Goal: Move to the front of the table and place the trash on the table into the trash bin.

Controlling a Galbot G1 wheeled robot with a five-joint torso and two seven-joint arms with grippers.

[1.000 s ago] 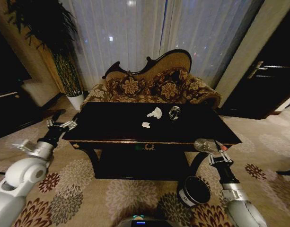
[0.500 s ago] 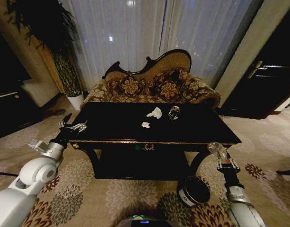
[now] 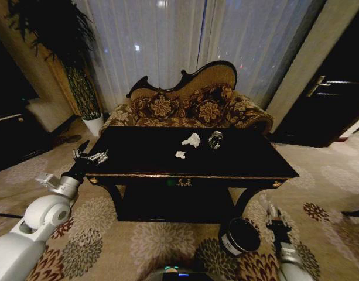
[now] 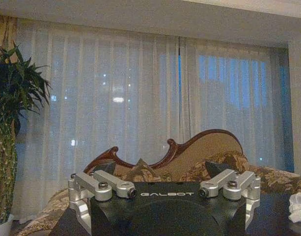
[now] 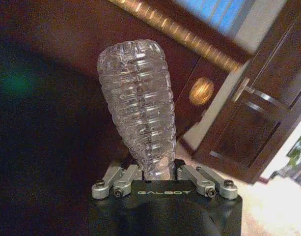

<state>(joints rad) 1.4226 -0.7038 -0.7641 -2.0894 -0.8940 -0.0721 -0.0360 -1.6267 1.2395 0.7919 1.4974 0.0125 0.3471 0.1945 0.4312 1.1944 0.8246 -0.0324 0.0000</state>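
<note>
The black table [image 3: 138,153] stands right in front of me. On it lie a white crumpled paper wad [image 3: 191,139], a smaller wad [image 3: 180,154] and a small clear, shiny object [image 3: 215,139]. The dark trash bin [image 3: 240,236] sits on the carpet below the table's front right corner. My right gripper [image 3: 274,221] is low, just right of the bin, shut on a clear plastic bottle [image 3: 266,202] that points forward. The right wrist view shows the ribbed bottle [image 5: 138,103] clamped at its narrow end in that gripper [image 5: 157,173]. My left gripper [image 3: 91,154] hovers open at the table's front left corner.
A carved floral sofa [image 3: 191,105] stands behind the table, with sheer curtains [image 3: 167,47] beyond. A potted plant [image 3: 79,76] is at the back left. A dark door [image 3: 331,105] is on the right. Patterned carpet [image 3: 109,234] surrounds the table.
My right gripper has dropped with the bottle from the table's front right corner to beside the bin. The left gripper moved in toward the table's left corner, then held still.
</note>
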